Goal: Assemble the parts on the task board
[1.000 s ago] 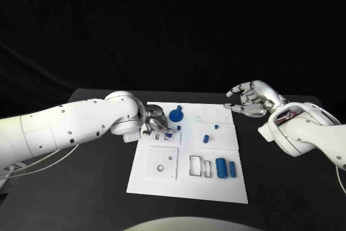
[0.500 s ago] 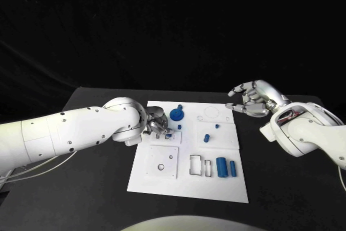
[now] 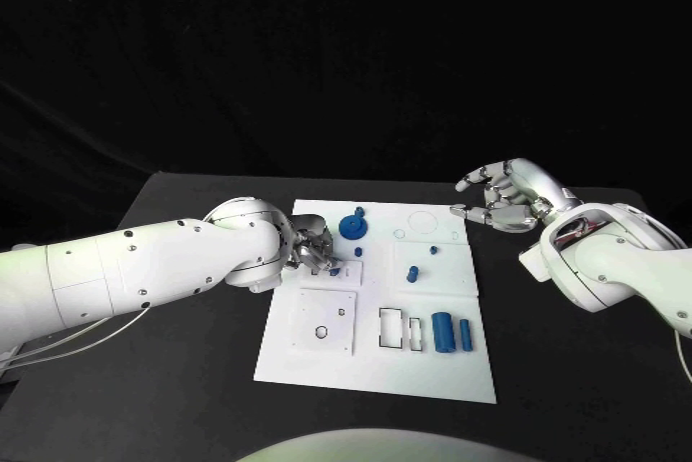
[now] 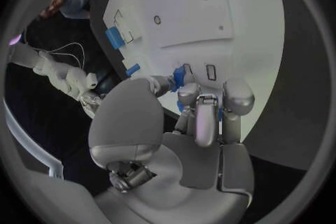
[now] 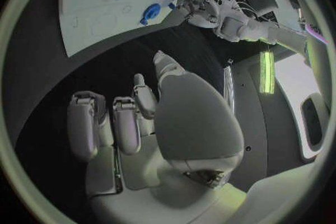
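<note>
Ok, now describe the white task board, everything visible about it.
The task board is a flat white rectangular plate lying on the black table, between the two arms. Its surface carries raised square panels, round holes and rectangular slots. Small blue parts lie on it or stand in it: a round piece near the far edge and two cylinders towards the near right. The left robot hand is at its left edge, fingers at a small blue part.

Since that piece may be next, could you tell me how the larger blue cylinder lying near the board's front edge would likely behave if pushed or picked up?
The larger blue cylinder lies on its side on the task board, so a sideways nudge would probably roll it. It looks rigid and solid, unlikely to flex. Its smooth surface could be slippery; the smaller cylinder beside it might be knocked.
</note>
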### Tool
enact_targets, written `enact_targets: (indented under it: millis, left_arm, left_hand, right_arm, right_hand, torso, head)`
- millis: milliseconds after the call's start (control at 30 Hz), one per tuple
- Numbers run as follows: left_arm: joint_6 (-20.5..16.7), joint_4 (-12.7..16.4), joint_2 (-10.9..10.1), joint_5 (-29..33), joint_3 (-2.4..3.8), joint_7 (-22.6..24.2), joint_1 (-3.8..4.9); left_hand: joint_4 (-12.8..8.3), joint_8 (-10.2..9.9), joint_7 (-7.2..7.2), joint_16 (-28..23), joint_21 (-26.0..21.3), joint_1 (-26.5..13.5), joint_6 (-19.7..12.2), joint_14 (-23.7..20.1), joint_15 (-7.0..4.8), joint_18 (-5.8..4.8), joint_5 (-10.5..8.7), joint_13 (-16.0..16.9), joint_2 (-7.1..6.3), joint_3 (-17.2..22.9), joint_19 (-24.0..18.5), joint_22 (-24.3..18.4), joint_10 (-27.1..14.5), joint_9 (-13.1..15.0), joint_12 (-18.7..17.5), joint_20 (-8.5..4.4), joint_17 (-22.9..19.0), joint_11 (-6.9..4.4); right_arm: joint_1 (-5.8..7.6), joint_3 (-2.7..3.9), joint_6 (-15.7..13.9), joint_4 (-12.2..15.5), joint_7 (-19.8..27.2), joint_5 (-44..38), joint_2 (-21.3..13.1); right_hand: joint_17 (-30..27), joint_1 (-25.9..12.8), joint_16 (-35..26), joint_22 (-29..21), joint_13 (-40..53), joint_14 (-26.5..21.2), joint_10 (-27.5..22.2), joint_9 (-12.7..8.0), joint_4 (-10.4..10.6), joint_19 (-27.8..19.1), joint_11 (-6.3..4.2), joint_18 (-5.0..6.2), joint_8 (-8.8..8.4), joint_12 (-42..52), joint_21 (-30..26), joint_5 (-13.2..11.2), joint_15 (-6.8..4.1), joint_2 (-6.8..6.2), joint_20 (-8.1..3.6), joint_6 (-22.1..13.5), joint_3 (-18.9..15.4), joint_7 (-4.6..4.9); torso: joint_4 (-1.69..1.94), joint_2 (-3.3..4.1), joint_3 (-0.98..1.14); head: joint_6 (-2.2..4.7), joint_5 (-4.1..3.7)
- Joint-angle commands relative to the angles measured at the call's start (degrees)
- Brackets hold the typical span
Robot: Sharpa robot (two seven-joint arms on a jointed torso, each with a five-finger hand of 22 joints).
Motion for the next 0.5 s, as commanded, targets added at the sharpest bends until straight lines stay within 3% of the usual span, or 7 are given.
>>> enact_targets:
  millis: [33, 500]
  left_arm:
    - [1.62, -0.18, 0.22, -2.37, 0.01, -0.05, -0.04]
    - [3.04, -0.41, 0.21, -3.46, 0.02, -0.27, -0.06]
  left_hand:
    - [-9.98, 0.35, -0.82, 0.28, 0.31, 0.01, 1.15, 4.23, -0.23, -1.09, 0.24, -0.09, -0.70, 10.31, 0.37, 0.13, 0.18, 0.15, 0.29, -0.02, 8.60, 0.02]
    - [-10.46, 0.45, -0.87, 0.27, 0.45, -0.38, 1.32, 4.24, -0.27, -1.14, 0.28, 0.36, -1.01, 11.23, 0.49, 0.37, 0.56, 0.40, 0.55, -0.03, 8.60, -0.03]
  right_arm:
    - [-0.05, 0.00, 0.18, 0.10, 0.48, -0.26, 0.04]
    - [-0.08, 0.00, 0.26, 0.04, 0.46, -0.26, 0.09]
  right_hand:
    - [6.53, -0.63, -0.31, 8.48, -0.05, 3.85, -0.15, -0.05, 0.16, 0.12, -0.06, 0.78, 0.39, -0.20, -0.30, 0.28, 0.32, 0.05, 0.31, 0.29, 0.15, -0.01]
    - [6.58, -0.65, -0.29, 8.55, -0.01, 3.86, -0.11, -0.06, 0.16, 0.19, -0.07, 0.75, 0.40, -0.17, -0.20, 0.29, 0.31, 0.09, 0.31, 0.31, 0.17, -0.02]
  torso:
    - [0.03, -0.02, 0.02]
    - [-0.04, -0.05, 0.05]
  head:
    - [-0.15, 0.04]
    - [-0.32, 0.01]
